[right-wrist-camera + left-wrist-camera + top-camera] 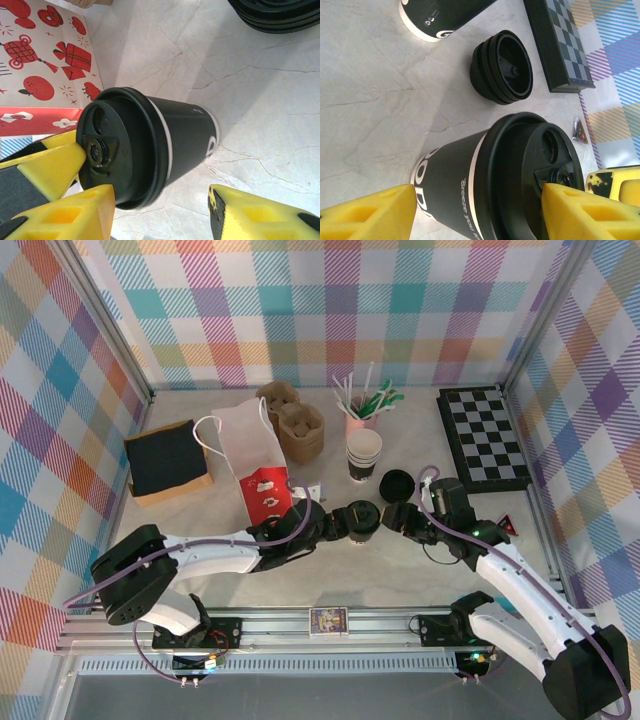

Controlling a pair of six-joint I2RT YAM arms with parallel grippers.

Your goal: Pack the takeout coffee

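A: Where are we seeing the takeout coffee (185,135)?
B: Between both finger pairs; left gripper (480,210) and right gripper (160,220) are gaping, one left pad (580,210) perhaps brushing its lid (530,165).
A: We're judging it light, crushable; we're favouring the stiff rim beneath.

Pastel plaid walls (330,310) are closing in a pale, marble-veined tabletop (400,575) on three sides, grey metal posts (102,320) are running up the back corners, a slotted aluminium rail (270,622) is edging the near side, and even overhead light is casting soft shadows.
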